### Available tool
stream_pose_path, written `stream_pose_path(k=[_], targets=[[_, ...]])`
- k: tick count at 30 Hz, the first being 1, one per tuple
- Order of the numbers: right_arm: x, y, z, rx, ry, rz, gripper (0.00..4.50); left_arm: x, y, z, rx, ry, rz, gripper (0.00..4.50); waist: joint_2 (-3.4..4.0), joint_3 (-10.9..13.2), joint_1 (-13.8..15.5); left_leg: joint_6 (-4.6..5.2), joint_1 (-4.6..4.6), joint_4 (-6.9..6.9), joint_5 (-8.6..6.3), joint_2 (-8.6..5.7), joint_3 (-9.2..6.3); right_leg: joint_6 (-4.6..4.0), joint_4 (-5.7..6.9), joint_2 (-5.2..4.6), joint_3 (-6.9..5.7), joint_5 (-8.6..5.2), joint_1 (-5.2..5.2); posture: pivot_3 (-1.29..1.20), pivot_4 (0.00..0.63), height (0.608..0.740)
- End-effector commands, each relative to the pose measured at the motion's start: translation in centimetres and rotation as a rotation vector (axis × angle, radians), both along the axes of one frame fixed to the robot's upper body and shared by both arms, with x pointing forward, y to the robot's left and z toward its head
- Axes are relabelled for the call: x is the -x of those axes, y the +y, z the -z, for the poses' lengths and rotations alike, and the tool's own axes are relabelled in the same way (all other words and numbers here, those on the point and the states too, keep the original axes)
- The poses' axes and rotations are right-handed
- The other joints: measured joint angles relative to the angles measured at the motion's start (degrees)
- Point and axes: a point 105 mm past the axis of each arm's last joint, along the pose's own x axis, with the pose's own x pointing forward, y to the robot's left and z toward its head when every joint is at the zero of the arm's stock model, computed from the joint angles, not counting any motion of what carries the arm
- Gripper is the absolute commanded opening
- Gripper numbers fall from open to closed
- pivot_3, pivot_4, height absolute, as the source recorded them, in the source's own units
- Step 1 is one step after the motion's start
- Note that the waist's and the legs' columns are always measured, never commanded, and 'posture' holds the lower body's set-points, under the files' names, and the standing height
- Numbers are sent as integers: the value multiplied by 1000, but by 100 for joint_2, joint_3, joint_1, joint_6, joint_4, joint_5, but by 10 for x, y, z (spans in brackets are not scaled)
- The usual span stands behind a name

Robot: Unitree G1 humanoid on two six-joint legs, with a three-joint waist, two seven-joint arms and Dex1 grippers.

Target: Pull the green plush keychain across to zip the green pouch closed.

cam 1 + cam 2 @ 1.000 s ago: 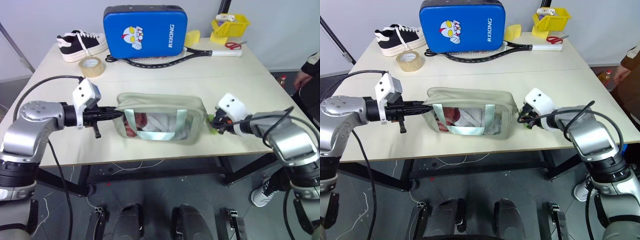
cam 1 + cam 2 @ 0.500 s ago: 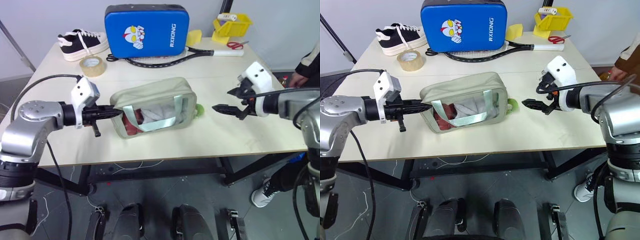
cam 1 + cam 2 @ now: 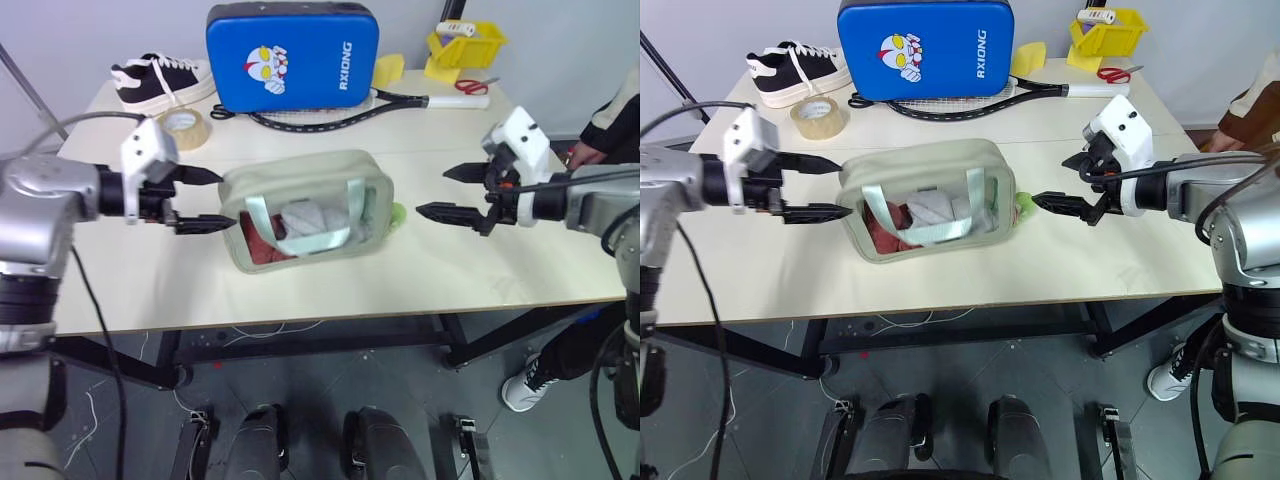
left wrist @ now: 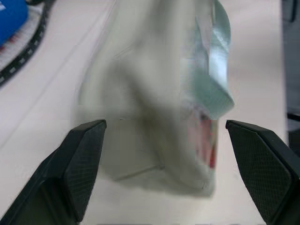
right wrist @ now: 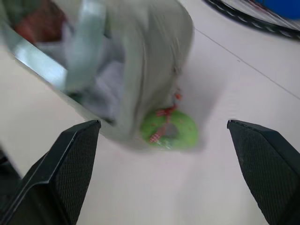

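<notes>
Both sets of fingers, left gripper (image 3: 207, 198) and right gripper (image 3: 440, 192), are spread, flanking the green pouch (image 3: 308, 205) lying crosswise.

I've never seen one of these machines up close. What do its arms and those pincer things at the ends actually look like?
Each arm is a chain of rounded silver-grey metal segments, with a black cable looping along the outside. At each wrist sits a boxy white housing. From it the left gripper and right gripper extend as two slim black fingers tapering to points. Seen close, the fingertips are broad black pads with a fine cross-hatched texture.
</notes>
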Motion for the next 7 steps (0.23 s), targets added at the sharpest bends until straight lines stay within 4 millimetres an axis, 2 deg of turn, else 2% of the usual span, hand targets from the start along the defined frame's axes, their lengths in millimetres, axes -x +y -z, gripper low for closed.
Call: stream_pose_path(k=[1, 4, 7], targets=[[16, 5, -18, -26, -64, -125, 4500, 20, 11, -19, 35, -5, 31, 4439, 0, 0, 7, 0, 0, 0, 0, 0, 1, 0, -1, 0, 0, 0, 0, 0, 150, 740], [23, 0, -8, 26, -38, -196, 4500, 28, 20, -21, 48, 17, 8, 4439, 0, 0, 28, 1, 0, 0, -1, -1, 3, 2, -3, -4, 0, -1, 3, 0, 150, 740], [22, -3, -5, 42, -30, -198, 4500, 26, 25, -17, 35, 14, -37, 4439, -1, 1, 29, 2, 1, 6, -1, -2, 4, 6, -3, -8, 0, 1, 5, 0, 150, 740]])
